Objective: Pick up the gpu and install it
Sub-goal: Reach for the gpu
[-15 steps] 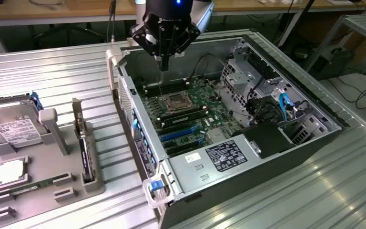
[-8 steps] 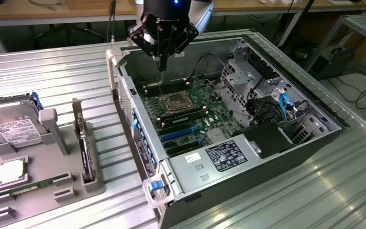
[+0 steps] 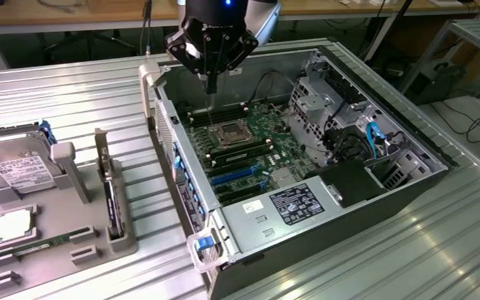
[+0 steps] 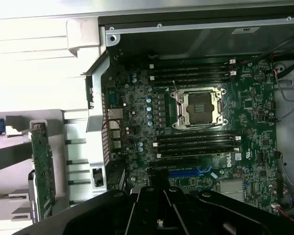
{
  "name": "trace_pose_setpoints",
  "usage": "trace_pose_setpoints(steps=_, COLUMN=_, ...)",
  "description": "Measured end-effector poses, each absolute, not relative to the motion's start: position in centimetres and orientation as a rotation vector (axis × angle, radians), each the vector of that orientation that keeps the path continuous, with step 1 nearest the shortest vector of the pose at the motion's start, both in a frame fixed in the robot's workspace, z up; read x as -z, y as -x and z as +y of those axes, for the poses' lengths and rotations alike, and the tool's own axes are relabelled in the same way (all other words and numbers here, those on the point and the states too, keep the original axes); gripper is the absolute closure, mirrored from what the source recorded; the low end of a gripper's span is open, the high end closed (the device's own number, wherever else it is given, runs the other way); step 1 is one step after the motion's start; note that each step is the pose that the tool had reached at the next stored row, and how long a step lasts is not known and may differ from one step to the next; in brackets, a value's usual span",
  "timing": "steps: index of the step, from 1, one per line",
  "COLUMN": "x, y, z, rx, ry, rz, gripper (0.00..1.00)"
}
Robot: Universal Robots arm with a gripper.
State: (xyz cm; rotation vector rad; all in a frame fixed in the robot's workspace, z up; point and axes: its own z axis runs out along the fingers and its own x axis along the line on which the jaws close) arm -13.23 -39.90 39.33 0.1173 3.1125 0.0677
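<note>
The gpu (image 3: 112,201) stands on edge in a grey holder (image 3: 82,206) at the exterior view's left, a dark narrow slab with its silver bracket (image 3: 100,150) sticking up. In the wrist view the gpu (image 4: 42,171) shows as a green card beside the case wall. My gripper (image 3: 210,86) hangs above the open computer case (image 3: 307,187), over the far part of the motherboard (image 3: 249,144) and well away from the gpu. Its fingers are shut together with nothing between them. In the wrist view the gripper (image 4: 158,198) sits over the board near the blue card slot (image 4: 186,173).
The holder also carries a silver hard drive (image 3: 19,169), a flat chip (image 3: 12,226) and a RAM stick (image 3: 52,242). Inside the case are the CPU socket (image 4: 201,107), black memory slots (image 4: 191,73), a power supply (image 3: 294,203) and drive cages (image 3: 332,106). Everything rests on a ribbed metal table (image 3: 73,100).
</note>
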Motion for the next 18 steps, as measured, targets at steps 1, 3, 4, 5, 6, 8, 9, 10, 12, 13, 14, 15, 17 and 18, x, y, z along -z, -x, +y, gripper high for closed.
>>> trace_pose_setpoints(steps=1, x=-39.33, y=13.3, z=-39.9, rx=-0.068, ry=-0.117, rz=3.113, gripper=0.89)
trace_pose_setpoints(steps=3, x=-39.33, y=13.42, z=-39.9, rx=-0.068, ry=-0.117, rz=3.113, gripper=0.89)
trace_pose_setpoints(steps=4, x=-39.33, y=13.46, z=-39.9, rx=-0.068, ry=-0.117, rz=3.113, gripper=0.89)
trace_pose_setpoints(steps=5, x=-39.33, y=13.53, z=-39.9, rx=-0.068, ry=-0.117, rz=3.113, gripper=0.89)
trace_pose_setpoints(steps=6, x=-39.33, y=13.58, z=-39.91, rx=-0.068, ry=-0.117, rz=3.113, gripper=0.89)
trace_pose_setpoints(steps=8, x=-39.33, y=13.68, z=-39.91, rx=-0.068, ry=-0.117, rz=3.113, gripper=0.89)
trace_pose_setpoints(steps=9, x=-39.33, y=13.73, z=-39.91, rx=-0.068, ry=-0.117, rz=3.113, gripper=0.89)
trace_pose_setpoints(steps=10, x=-39.33, y=13.78, z=-39.91, rx=-0.068, ry=-0.117, rz=3.113, gripper=0.89)
trace_pose_setpoints(steps=12, x=-39.33, y=13.87, z=-39.92, rx=-0.068, ry=-0.117, rz=3.113, gripper=0.89)
trace_pose_setpoints(steps=13, x=-39.33, y=13.92, z=-39.92, rx=-0.068, ry=-0.117, rz=3.113, gripper=0.89)
trace_pose_setpoints(steps=14, x=-39.33, y=13.98, z=-39.92, rx=-0.068, ry=-0.117, rz=3.113, gripper=0.89)
trace_pose_setpoints(steps=15, x=-39.33, y=14.02, z=-39.92, rx=-0.068, ry=-0.117, rz=3.113, gripper=0.89)
trace_pose_setpoints(steps=17, x=-39.33, y=14.12, z=-39.93, rx=-0.068, ry=-0.117, rz=3.113, gripper=0.89)
trace_pose_setpoints(steps=18, x=-39.33, y=14.17, z=-39.93, rx=-0.068, ry=-0.117, rz=3.113, gripper=0.89)
